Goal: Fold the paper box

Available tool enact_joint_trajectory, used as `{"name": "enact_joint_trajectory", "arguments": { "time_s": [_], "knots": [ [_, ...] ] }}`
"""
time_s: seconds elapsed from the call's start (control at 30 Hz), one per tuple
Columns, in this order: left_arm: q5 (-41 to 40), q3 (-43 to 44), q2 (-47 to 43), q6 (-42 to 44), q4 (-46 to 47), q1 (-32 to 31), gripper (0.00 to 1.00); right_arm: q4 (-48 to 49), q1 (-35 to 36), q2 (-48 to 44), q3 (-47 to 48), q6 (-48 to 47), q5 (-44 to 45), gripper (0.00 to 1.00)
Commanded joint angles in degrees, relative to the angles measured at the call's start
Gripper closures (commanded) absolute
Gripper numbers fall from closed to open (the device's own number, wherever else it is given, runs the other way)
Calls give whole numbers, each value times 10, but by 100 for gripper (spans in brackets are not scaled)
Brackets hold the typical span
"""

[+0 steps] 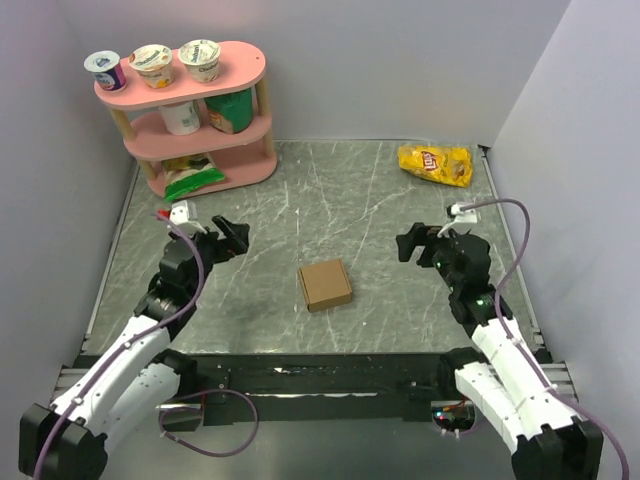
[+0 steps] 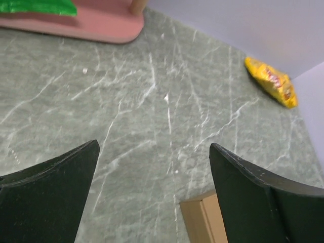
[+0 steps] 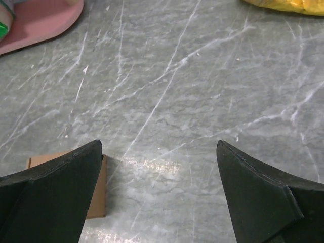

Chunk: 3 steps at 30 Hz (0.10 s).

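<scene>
Cardboard, plain and brown, sits closed as a small squarish box (image 1: 325, 284) on the grey veined table (image 1: 400, 310), about midway between the 2 arms and just ahead of their bases. The left gripper (image 1: 232, 238) hangs above the table to the box's left with its jaws spread wide and nothing between them; the right gripper (image 1: 415, 243) mirrors it on the other side, equally wide and empty, and both wrist views catch only a corner of the box below a finger. By the look of it the folding is done or nearly so, and the step in hand is getting clear. To do that well, I would lift each arm up and outward before swinging it, so no finger clips the box. I would also check from above that the lid lies flat; if a flap lifts, brace 1 side and press the other. Farther back at right lies a yellow bag (image 1: 435, 163) whose red roundel reads Lay's. At the far left a pink shelf (image 1: 245, 165) carries 3 cups (image 1: 152, 63) on top and green packets below, their print too small to read
</scene>
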Motion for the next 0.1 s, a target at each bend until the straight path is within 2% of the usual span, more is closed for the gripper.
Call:
{"name": "enact_joint_trajectory", "arguments": {
  "time_s": [0.0, 0.07],
  "knots": [
    [-4, 33, 18, 12, -46, 1, 4, -14, -6, -28, 2, -12, 0, 0],
    [4, 34, 18, 9, -43, 2, 4, -11, -5, -35, -5, -9, 3, 0]
  ]
}}
